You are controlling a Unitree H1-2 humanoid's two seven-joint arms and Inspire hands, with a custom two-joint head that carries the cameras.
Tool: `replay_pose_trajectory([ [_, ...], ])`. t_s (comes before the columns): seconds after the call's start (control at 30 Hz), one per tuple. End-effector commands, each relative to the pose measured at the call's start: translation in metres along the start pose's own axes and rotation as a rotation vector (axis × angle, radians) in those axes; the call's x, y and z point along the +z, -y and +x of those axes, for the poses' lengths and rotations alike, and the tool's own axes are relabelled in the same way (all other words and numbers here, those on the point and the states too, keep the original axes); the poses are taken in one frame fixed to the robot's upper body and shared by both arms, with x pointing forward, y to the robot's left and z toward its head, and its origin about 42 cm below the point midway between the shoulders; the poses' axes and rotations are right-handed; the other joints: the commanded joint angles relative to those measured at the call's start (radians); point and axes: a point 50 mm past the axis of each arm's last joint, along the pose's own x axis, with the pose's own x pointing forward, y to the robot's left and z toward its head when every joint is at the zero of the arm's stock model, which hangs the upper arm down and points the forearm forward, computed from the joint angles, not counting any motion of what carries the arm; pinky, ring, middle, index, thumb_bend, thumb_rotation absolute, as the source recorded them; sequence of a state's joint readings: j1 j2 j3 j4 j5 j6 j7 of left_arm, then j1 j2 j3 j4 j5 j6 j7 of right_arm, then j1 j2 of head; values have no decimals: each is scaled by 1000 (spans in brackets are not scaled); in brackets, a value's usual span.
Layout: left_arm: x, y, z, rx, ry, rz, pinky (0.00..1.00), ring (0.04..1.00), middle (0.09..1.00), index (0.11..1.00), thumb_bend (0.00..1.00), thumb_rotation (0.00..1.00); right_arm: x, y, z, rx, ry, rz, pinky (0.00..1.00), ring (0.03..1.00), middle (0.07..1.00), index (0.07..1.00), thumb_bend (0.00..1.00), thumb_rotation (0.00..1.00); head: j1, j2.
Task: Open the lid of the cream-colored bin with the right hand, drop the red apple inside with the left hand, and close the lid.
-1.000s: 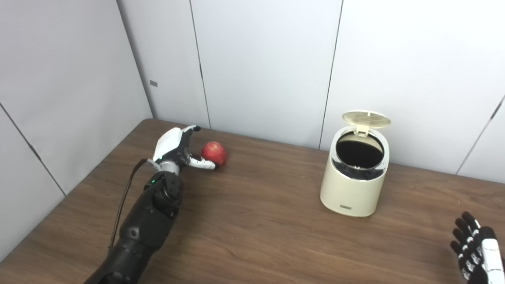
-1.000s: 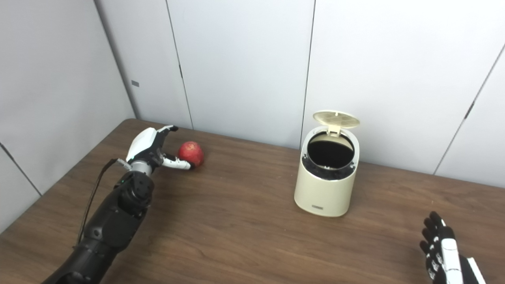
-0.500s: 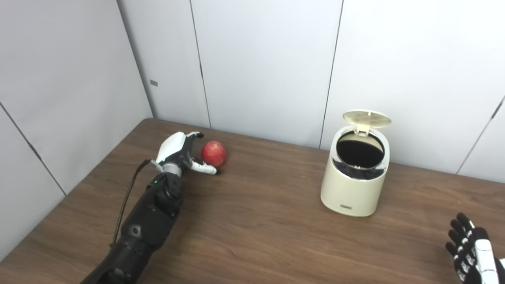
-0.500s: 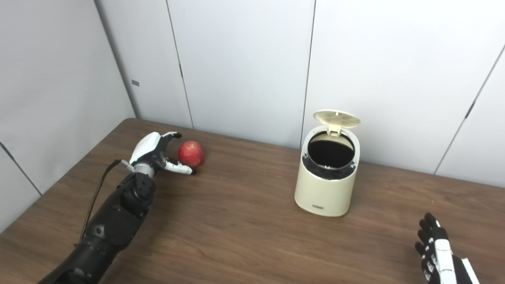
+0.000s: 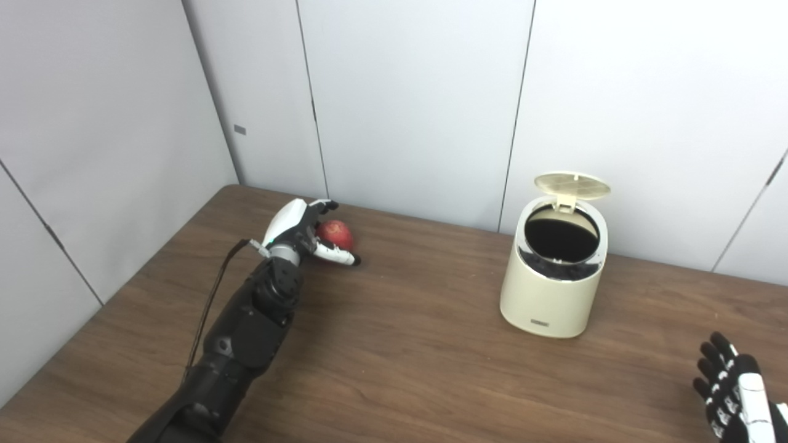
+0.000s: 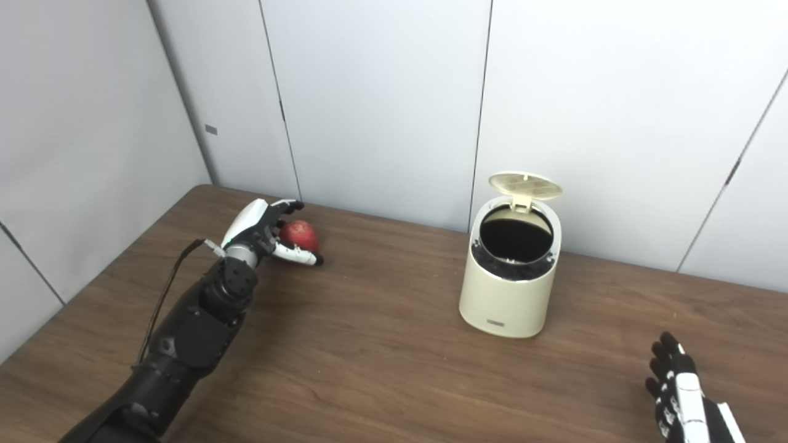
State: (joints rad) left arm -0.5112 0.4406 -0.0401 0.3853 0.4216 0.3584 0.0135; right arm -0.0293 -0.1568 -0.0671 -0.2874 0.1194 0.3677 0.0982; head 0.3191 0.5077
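The red apple (image 5: 333, 233) rests on the wooden table (image 5: 406, 344) at the back left. My left hand (image 5: 300, 231) is open and cupped around its near-left side, thumb stretched in front of it and fingers over its top; part of the apple is hidden. The cream-colored bin (image 5: 556, 275) stands upright at the right of centre with its round lid (image 5: 572, 184) flipped up and its dark inside showing. My right hand (image 5: 734, 394) hovers open at the bottom right corner, well away from the bin, holding nothing.
Grey wall panels (image 5: 406, 104) run close behind the table's back edge and along its left side. A black cable (image 5: 206, 314) trails along my left forearm.
My left hand has moved right and forward onto the apple, its fingers now over the top of it. The right hand has sunk slightly lower. Bin and lid are unchanged.
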Motion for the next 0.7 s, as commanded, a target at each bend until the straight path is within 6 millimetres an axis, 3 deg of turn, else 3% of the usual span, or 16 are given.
replay_pose_trajectory([
  [0.0,26,-23,12,73,101,-10,623,754,850,848,807,16,19,1,2,-1,91,-5,973,999,980,983,395,1000,0,0],
  [0.13,27,-21,13,74,112,-27,551,624,732,756,690,0,17,5,3,-1,100,2,926,980,963,978,405,1000,2,3],
  [0.17,27,-21,13,78,114,-24,546,505,614,651,576,0,18,6,3,1,100,0,926,976,959,976,410,1000,2,3],
  [0.23,26,-20,14,83,109,8,533,443,532,518,511,0,18,7,3,2,98,-1,929,973,954,973,417,1000,2,4],
  [0.33,26,-18,15,77,99,91,520,454,521,472,501,0,19,8,3,1,100,13,935,971,949,970,421,1000,2,7],
  [0.43,26,-17,14,71,93,153,435,449,517,464,479,0,20,9,3,2,103,20,931,963,936,965,421,1000,2,7],
  [0.67,27,-19,11,112,86,186,417,431,502,457,478,0,19,7,4,9,100,25,978,972,932,979,420,1000,-6,9],
])
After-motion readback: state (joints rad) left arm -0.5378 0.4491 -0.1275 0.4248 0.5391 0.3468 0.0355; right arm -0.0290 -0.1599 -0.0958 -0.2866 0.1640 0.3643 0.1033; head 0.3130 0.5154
